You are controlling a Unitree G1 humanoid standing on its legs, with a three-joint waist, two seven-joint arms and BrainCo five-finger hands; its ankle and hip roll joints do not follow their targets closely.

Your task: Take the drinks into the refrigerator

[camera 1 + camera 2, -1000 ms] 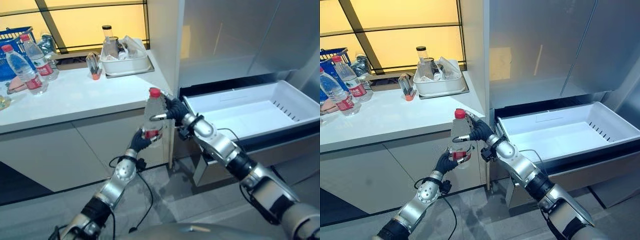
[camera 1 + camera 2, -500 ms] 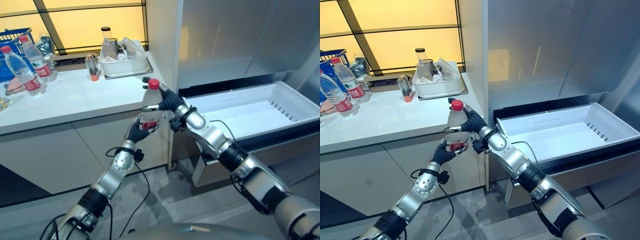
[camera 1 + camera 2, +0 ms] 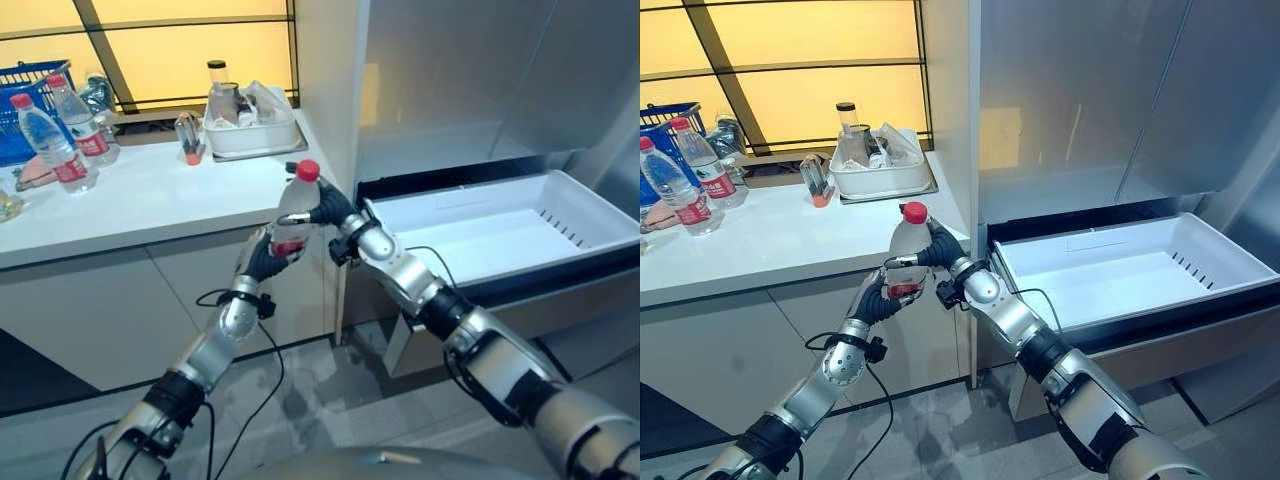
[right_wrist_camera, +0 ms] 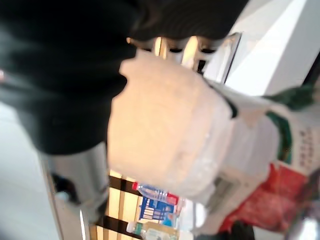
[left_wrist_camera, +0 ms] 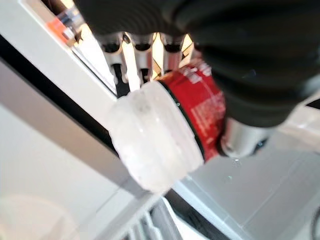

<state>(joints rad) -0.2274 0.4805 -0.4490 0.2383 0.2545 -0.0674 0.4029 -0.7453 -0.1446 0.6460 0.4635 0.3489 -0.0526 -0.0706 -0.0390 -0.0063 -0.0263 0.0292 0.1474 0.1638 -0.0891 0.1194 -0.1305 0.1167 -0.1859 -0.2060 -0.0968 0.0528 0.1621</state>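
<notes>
Clear plastic water bottle with red cap and red label (image 3: pixel 292 212): upright, beside white worktop (image 3: pixel 150 195) edge. Left hand (image 3: pixel 262 257): raised from below, fingers curled round lower body. Right hand (image 3: pixel 331 207): fingers open round upper body. White refrigerator drawer (image 3: pixel 520 215): pulled out

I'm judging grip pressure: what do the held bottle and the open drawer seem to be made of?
Bottle: probably thin clear plastic, ribbed and see-through, with a red cap, gripped by the left hand only. Drawer: looks like white moulded plastic, matte, with slotted walls.
</notes>
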